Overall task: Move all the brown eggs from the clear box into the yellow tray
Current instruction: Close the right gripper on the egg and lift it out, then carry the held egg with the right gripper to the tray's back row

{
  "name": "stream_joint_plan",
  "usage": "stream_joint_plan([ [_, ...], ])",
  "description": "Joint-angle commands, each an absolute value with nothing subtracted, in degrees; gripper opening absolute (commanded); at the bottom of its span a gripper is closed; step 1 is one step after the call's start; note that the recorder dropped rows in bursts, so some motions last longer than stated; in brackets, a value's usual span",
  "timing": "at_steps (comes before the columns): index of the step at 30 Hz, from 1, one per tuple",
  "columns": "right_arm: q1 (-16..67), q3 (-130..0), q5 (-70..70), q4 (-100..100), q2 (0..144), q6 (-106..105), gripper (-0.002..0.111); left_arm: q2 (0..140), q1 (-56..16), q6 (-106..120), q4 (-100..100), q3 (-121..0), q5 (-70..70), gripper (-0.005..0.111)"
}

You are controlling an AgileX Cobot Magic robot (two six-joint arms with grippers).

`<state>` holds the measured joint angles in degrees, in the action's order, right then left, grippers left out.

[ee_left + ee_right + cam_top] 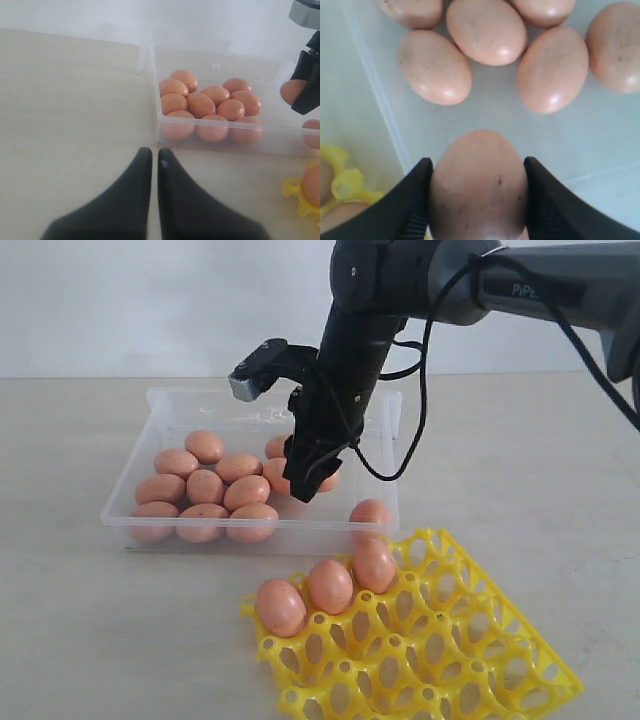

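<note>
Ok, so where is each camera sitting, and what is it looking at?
Exterior view: off the arms, on the near side of the yellow tray, facing across it to the clear box; the right arm shows, reaching into the box.
Left wrist view: on the left wrist, looking past the shut left gripper toward the box's side.
Right wrist view: on the right wrist, looking down into the box; the right gripper shows, shut on a brown egg.
Shared: the exterior and left wrist views both show the right gripper holding that egg.
</note>
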<state>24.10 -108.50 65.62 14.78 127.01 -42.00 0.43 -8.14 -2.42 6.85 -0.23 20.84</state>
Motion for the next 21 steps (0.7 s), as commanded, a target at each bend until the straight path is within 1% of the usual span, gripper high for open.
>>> stream_joint_plan([
  [1,23.9,-108.7,68.6,14.5,124.9,-32.1,0.000,0.7,-8.3,-2.2,6.6,0.0,20.3,0.004],
  [7,23.9,-108.7,67.3,17.0,121.7,-19.1,0.000,0.7,-8.3,-2.2,6.6,0.0,20.3,0.004],
  [18,23.9,-108.6,59.8,17.7,111.3,-10.7,0.000,0.7,-8.3,-2.2,6.6,0.0,20.3,0.004],
  [21,23.9,-105.3,54.0,17.2,107.7,-9.0,0.000,0.7,-8.3,-2.2,6.6,0.0,20.3,0.004],
])
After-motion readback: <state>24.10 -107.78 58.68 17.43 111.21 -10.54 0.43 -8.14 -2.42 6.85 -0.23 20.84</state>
